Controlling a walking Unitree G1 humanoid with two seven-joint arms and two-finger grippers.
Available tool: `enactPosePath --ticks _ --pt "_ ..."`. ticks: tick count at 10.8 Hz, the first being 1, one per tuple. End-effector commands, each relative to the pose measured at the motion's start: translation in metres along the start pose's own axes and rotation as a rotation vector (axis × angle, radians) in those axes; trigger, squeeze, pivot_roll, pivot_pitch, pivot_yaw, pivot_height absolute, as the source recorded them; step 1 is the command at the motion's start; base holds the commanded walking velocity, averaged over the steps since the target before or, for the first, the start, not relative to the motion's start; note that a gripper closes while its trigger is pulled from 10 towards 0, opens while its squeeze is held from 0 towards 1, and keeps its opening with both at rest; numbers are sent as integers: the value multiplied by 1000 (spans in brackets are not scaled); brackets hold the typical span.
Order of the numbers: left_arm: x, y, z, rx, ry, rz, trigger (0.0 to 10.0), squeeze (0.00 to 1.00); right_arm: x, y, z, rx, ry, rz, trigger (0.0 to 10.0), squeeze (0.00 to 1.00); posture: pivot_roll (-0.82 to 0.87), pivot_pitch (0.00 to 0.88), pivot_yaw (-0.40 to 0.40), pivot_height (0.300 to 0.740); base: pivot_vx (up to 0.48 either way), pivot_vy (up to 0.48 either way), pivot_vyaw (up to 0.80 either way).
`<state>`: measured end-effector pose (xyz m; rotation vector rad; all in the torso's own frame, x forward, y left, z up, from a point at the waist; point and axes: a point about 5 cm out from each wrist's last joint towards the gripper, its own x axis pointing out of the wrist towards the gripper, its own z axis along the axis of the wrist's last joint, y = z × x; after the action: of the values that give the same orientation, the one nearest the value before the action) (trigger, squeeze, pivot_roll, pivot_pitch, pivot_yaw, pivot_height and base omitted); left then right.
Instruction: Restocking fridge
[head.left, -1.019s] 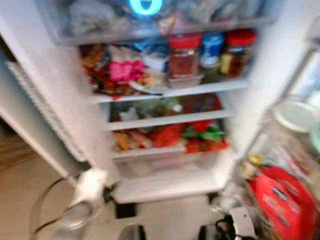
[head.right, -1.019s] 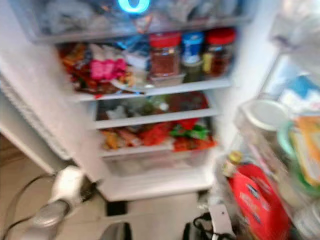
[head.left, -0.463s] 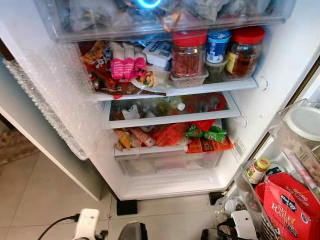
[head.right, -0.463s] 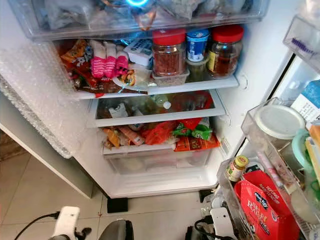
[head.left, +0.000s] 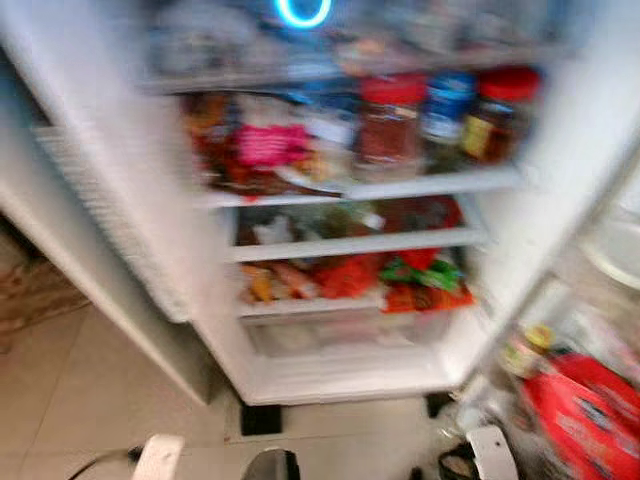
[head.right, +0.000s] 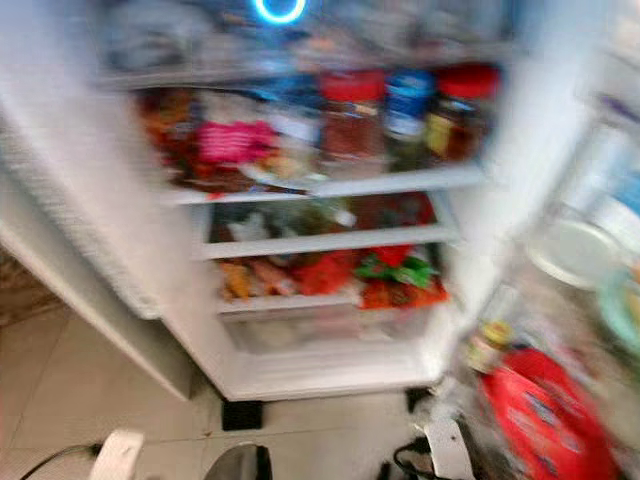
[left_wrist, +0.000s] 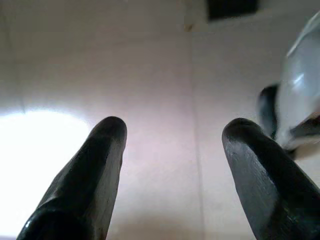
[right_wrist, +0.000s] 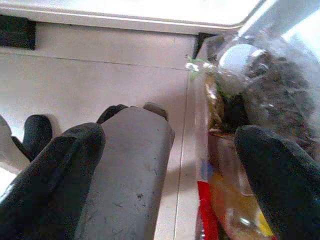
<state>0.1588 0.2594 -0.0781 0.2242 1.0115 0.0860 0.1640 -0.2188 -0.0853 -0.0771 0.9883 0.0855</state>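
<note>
The fridge (head.left: 560, 150) stands open before me, and the head views are blurred. Its upper shelf (head.left: 430, 185) holds two red-lidded jars (head.left: 388, 125), a blue-lidded tub (head.left: 447, 105) and a pink packet (head.left: 270, 145). Red, orange and green packets (head.left: 400, 280) lie on the lower shelf above a clear drawer (head.left: 340, 330). My left gripper (left_wrist: 172, 132) hangs open over bare floor tile with nothing between its fingers. My right gripper (right_wrist: 170, 135) is open low beside the door bin (right_wrist: 200, 165), with a grey cylinder (right_wrist: 130, 175) beyond its fingers.
The fridge door on the right carries a red bag (head.left: 585, 415), a small yellow-capped bottle (head.left: 525, 350) and a white-lidded tub (head.right: 570, 250). Bubble wrap (head.left: 110, 220) hangs off the left wall. Beige floor tiles (head.left: 90, 400) lie at the lower left.
The whole picture has shifted a little and gone blurred, so the camera has moved. Nothing in the fridge has changed place.
</note>
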Motion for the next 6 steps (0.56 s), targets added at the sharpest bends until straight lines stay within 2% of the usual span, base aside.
enactPosePath --ticks 1,3,6 --pt "-2 3 -10 9 33 1 10000 0 -2 11 -20 5 75 34 10000 0 14 62 76 638 0 398 0" --pt "-4 5 -20 25 56 -4 10000 0 -2 12 -21 7 73 34 10000 0 3 54 81 638 0 450 0" --pt "-3 2 -13 38 38 -14 10000 0 -2 14 -22 9 75 36 10000 0 3 37 83 638 0 450 0"
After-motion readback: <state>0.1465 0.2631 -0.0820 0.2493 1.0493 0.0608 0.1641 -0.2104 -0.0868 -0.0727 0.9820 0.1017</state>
